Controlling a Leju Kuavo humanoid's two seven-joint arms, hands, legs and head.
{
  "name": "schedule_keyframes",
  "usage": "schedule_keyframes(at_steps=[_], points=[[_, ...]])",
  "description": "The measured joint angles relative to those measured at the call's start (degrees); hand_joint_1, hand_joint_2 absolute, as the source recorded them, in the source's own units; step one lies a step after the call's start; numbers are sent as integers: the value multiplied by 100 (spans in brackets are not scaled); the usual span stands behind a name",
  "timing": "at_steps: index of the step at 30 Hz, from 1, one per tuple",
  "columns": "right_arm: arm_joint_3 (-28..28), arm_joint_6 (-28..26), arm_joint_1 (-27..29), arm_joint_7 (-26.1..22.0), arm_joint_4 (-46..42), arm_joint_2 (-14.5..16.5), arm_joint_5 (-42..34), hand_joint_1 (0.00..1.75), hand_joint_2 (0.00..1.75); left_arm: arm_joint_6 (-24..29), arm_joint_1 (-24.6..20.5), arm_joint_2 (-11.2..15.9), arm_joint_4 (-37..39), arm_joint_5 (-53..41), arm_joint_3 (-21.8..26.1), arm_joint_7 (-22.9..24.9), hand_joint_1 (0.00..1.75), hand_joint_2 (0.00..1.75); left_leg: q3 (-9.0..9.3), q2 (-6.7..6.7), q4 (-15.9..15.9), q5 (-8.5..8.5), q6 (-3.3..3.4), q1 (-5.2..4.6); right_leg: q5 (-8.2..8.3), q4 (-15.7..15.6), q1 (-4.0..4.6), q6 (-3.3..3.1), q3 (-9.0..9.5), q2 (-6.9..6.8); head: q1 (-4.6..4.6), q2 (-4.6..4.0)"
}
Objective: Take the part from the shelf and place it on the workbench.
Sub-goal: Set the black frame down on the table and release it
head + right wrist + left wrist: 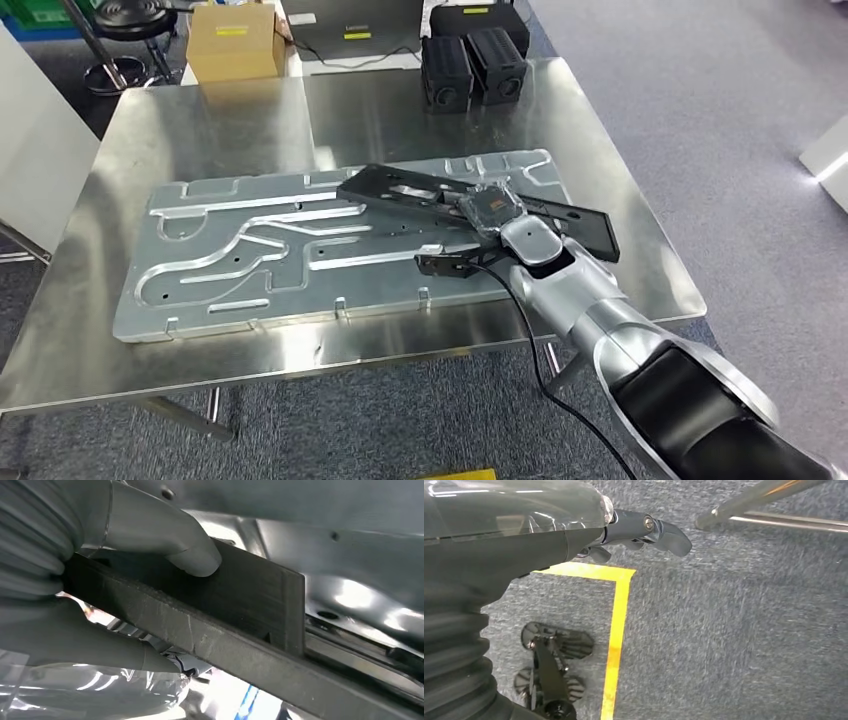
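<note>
A long flat black part (400,188) lies slanted across the right half of a large machined aluminium plate (220,260) on the steel workbench (120,150). My right hand (497,212) grips the part near its middle. In the right wrist view the thumb (170,540) presses on the black part (250,595), with the other fingers under its edge. My left hand (644,530) hangs beside my body over the carpet, fingers loosely bent and holding nothing.
Two black boxes (470,65) stand at the bench's far edge. To their left are a cardboard box (235,40) and a laptop (355,30). A black stool (130,30) stands at the far left. A yellow floor line (616,630) runs on the carpet.
</note>
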Motion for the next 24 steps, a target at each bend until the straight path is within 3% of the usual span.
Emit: schedule_keyframes(at_steps=[2,3,4,5,6,8,10,13,15,17,18,19,20,21,23,24], points=[[75,-200,87,-37,9,11,123,171,175,8,-14,0,0,14,-1,-15,0,175,12,-1,2,-14,35,-8,-243,684,-3,13,-361,-2,1,0],[106,-303,143,-52,10,26,179,171,175,13,-15,-1,0,21,-2,-27,0,175,23,-6,3,-22,39,-10,-240,841,-7,14,-459,-3,1,0],[133,-399,192,-63,11,46,234,171,175,17,-12,-4,0,26,-4,-39,0,175,36,-13,7,-32,39,-10,-141,804,-12,8,-462,-3,2,0],[156,-486,225,-67,8,73,289,171,175,26,-9,-10,0,27,-9,-51,0,175,50,-20,13,-45,29,-10,44,555,-16,-5,-361,-3,2,0],[174,-574,241,-68,3,100,348,171,175,37,-8,-16,0,23,-18,-61,0,175,62,-26,22,-62,11,-10,244,176,-19,-24,-196,-3,3,0],[211,-745,251,-71,-14,171,482,171,175,68,-18,-25,0,5,-41,-73,0,175,59,-28,41,-93,-43,-30,468,-445,-2,-58,84,1,0,0],[252,-894,286,-83,-37,241,601,171,175,97,-33,-27,0,-12,-65,-78,0,175,53,-26,36,-102,-102,-44,468,-605,24,-87,155,7,-4,0],[300,-1065,337,-192,-65,331,704,171,175,140,-41,-30,0,-26,-100,-76,0,175,32,-17,113,-187,-188,-27,483,-649,13,-181,182,4,-5,0],[323,-1151,356,-306,-75,407,738,171,175,165,-51,-31,0,-28,-119,-78,0,175,-179,-6,605,-468,-224,-21,484,-674,4,-239,210,0,-9,0],[341,-1206,408,-450,-77,474,747,171,175,172,-60,-33,0,-38,-134,-79,0,175,-526,-5,1337,-772,-245,-20,470,-673,20,-273,225,0,-9,0],[348,-1216,450,-522,-76,497,746,171,175,172,-59,-36,0,-49,-140,-78,0,175,-639,-4,1550,-811,-250,-19,464,-672,28,-280,233,-1,-9,0],[356,-1223,495,-578,-75,514,742,171,175,173,-56,-39,0,-62,-149,-78,0,175,-663,-4,1569,-751,-250,-19,459,-670,34,-283,240,0,-9,0],[362,-1225,531,-617,-74,529,737,171,175,173,-55,-42,0,-77,-160,-75,0,175,-588,-3,1385,-603,-244,-19,454,-667,37,-281,249,1,-9,0],[368,-1226,551,-643,-73,539,729,128,131,174,-56,-43,0,-86,-175,-72,0,131,-408,-3,1004,-388,-229,-19,446,-665,38,-274,261,4,-9,0],[371,-1225,564,-679,-63,558,702,43,44,174,-70,-44,0,-106,-205,-60,0,131,-53,-6,291,-126,-183,-38,432,-656,53,-241,275,12,-9,0],[371,-1220,571,-696,-54,562,678,0,0,174,-78,-46,0,-114,-219,-49,0,131,54,-9,79,-76,-157,-52,432,-656,58,-217,276,14,-7,0]])
